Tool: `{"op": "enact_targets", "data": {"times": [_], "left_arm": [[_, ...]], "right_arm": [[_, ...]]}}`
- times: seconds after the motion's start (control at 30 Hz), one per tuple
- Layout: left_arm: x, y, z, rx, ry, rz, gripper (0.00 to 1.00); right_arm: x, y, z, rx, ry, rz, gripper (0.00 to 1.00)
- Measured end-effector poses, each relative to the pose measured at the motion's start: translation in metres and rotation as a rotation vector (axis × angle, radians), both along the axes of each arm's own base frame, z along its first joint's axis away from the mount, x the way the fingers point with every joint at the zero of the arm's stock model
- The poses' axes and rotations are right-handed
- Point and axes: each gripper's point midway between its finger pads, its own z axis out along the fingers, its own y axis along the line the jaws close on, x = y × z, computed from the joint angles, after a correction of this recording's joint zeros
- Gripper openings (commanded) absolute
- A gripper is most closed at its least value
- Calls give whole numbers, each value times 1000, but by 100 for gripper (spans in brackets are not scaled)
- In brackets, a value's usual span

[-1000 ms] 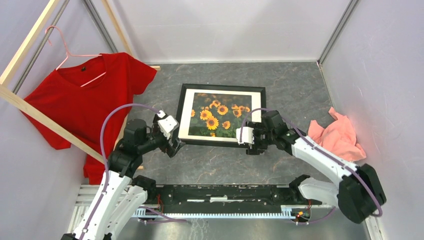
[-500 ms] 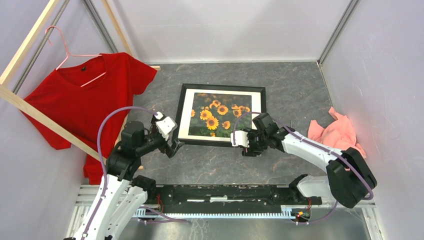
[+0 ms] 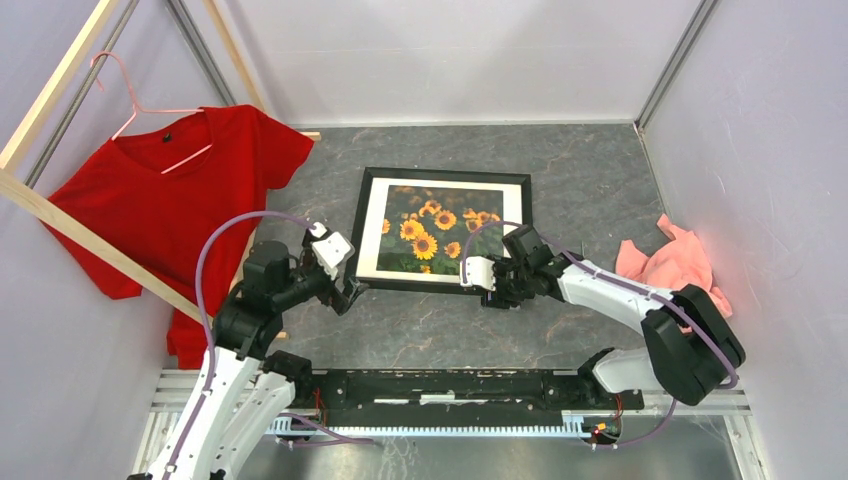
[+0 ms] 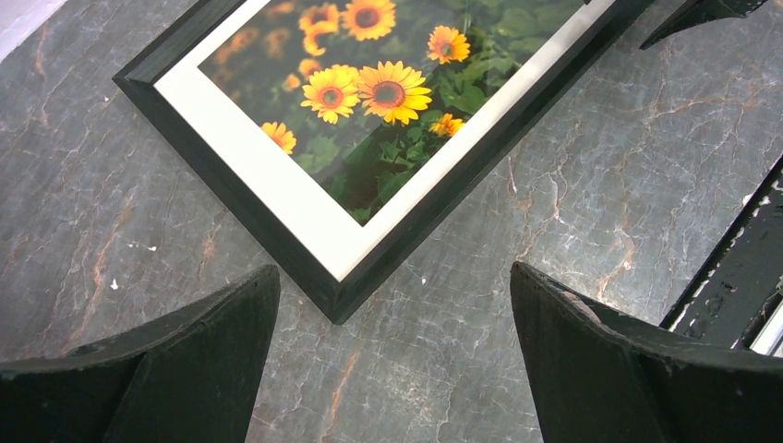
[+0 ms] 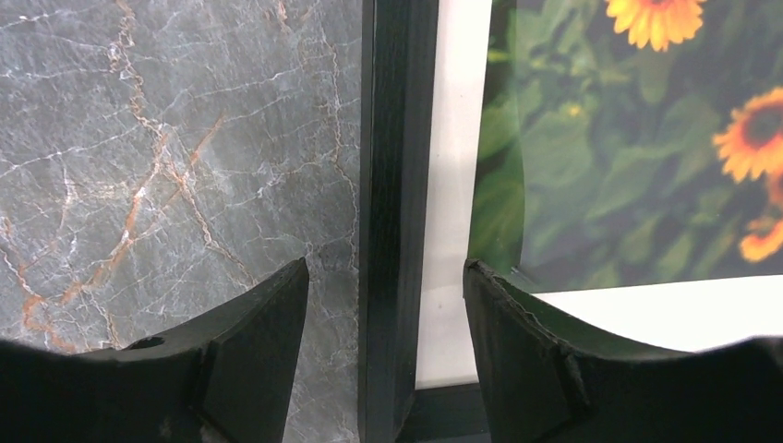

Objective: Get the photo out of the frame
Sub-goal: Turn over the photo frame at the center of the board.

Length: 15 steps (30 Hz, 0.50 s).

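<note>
Black wood of the frame (image 5: pixel 397 138) runs straight up between the two fingers of the right claw (image 5: pixel 386 268). That claw stands partly spread astride the near rail, close by its right corner. One finger is over the grey marble table (image 5: pixel 166 138), the other over the white border (image 5: pixel 452 138). A gap shows on either side of the rail, so nothing is gripped yet. The left claw (image 4: pixel 392 272) hangs spread to its widest just off the near left corner, holding nothing.

The step in hand looks like taking hold of the near rail so the frame can be tipped up and its back reached. It would go best with the right claw centred on the rail and closing squarely, its inner finger resting on the border rather than the picture. The left claw should be ready to steady the other corner, because a one-sided lift may twist so wide a frame.

The photo (image 3: pixel 440 235) lies face up inside the frame, mid-table. It is a glossy print of orange-yellow sunflowers on dark green leaves.
</note>
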Motion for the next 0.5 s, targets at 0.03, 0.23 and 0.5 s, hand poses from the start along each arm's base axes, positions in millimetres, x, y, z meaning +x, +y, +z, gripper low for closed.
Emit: {"op": "enact_targets", "data": {"times": [0.03,0.23,0.5], "left_arm": [[0,0,-1,1,2,0,100],[1,-1,-3,2,14,-4,100],[0,-1,-2,2,12,-5,100]], "right_arm": [[0,0,-1,-3,4,-2,67],[-3,-2,-9,-19,32,-7,65],[-2,-2,-13,-17,49,-23,39]]}}
